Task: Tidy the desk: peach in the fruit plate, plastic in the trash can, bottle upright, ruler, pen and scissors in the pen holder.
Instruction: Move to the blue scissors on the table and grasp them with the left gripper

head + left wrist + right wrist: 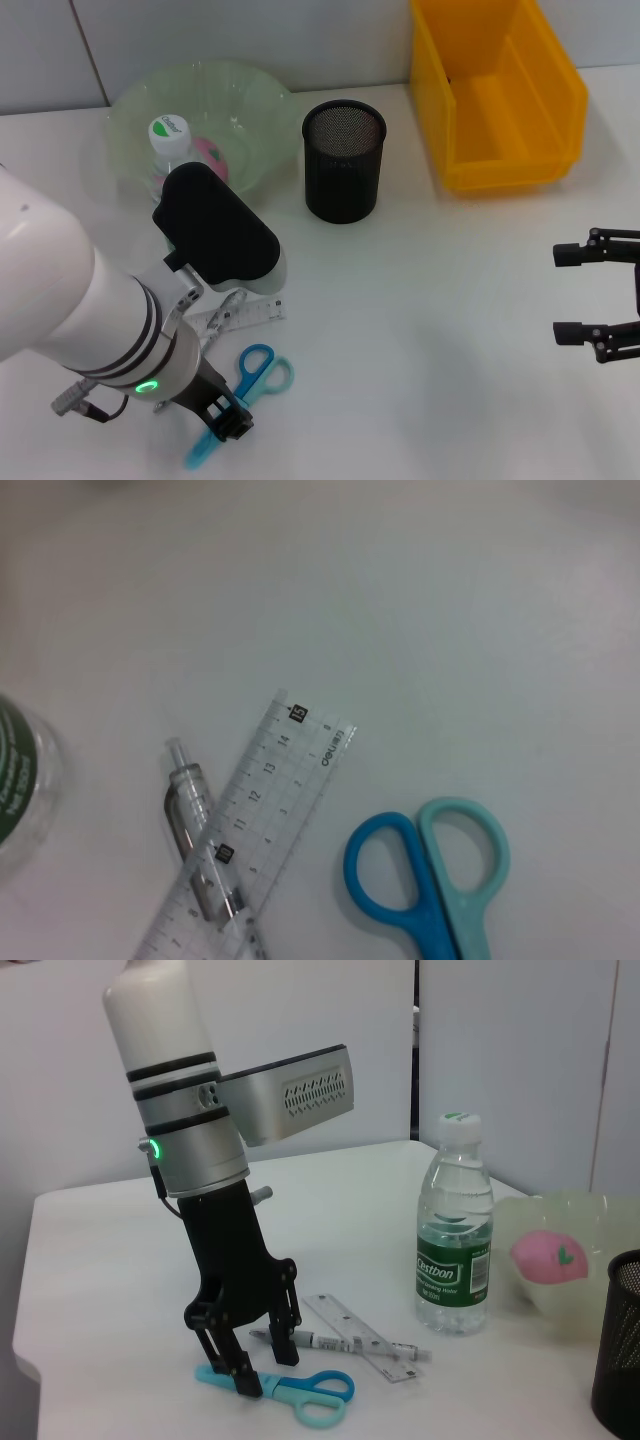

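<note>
From the head view, my left end effector (222, 418) sits at the lower left of the frame, down over the blades of the scissors (255, 372). Its fingers look spread rather than clamped, but the arm covers most of them, so I can't confirm contact. The ruler (240, 316) lies just above the scissors, half under the arm. The right end effector (598, 295) is parked at the right edge, fingers apart and holding nothing. The pen holder (343, 160) stands at upper centre, the fruit plate (250, 100) at upper left with the peach (212, 156) already in it, and the trash can (490, 90) at upper right. The bottle (170, 140) is mostly hidden behind my forearm.

In the left wrist view, the scissor handles show at lower right and the ruler crosses over the pen (190, 825) at lower left. None of my own fingers appear here.

In the right wrist view, the fingers straddle the blade end at lower left, released and not yet gripping. My worry is that closing on thin flat blades could let them skid or pivot, and that a sideways nudge could shove the ruler and pen, lying just beside them. The bottle stands upright at centre right, so a wide swing toward the holder could topple it. I see plastic in several places.
</note>
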Controlling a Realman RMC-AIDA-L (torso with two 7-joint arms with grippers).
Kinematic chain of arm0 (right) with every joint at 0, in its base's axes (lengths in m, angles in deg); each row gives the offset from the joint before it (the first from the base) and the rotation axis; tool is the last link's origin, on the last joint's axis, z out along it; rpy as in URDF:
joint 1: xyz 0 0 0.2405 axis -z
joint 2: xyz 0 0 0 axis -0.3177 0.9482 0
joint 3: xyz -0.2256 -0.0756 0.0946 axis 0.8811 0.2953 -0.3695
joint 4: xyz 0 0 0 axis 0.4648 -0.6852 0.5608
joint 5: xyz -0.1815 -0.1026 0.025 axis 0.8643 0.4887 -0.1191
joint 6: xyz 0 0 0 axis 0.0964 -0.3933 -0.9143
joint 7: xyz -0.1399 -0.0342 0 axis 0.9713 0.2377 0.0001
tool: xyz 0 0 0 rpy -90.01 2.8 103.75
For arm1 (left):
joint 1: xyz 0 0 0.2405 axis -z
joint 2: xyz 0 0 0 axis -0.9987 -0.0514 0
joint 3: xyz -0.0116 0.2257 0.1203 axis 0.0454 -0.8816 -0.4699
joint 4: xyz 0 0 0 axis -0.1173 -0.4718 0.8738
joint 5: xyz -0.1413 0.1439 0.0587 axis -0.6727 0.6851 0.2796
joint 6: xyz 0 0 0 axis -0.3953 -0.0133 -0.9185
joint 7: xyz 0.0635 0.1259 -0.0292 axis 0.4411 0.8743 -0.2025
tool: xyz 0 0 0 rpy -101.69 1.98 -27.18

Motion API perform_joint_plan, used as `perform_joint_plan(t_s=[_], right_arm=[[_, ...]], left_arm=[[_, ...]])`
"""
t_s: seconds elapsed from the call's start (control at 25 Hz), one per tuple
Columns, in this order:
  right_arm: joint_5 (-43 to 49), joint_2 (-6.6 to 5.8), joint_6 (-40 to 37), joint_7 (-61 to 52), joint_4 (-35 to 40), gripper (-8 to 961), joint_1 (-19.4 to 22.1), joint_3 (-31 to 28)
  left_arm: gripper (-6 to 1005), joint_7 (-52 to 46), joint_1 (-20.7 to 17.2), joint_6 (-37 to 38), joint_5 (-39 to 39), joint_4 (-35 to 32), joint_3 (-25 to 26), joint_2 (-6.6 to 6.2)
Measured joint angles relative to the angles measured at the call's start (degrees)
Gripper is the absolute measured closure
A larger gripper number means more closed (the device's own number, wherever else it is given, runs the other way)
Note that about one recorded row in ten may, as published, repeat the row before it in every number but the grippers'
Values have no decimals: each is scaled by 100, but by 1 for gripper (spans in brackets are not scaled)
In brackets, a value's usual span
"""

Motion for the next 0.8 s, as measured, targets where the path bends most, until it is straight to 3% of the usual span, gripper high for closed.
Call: perform_joint_plan(t_s=[0.08, 0.8], right_arm=[[0, 1, 0, -4, 0, 132, -7, 0], [0, 6, -1, 0, 0, 132, -15, 0]], left_arm=[[526, -1, 0, 0, -3, 0, 3, 0], [535, 1, 19, 18, -124, 0, -26, 0]])
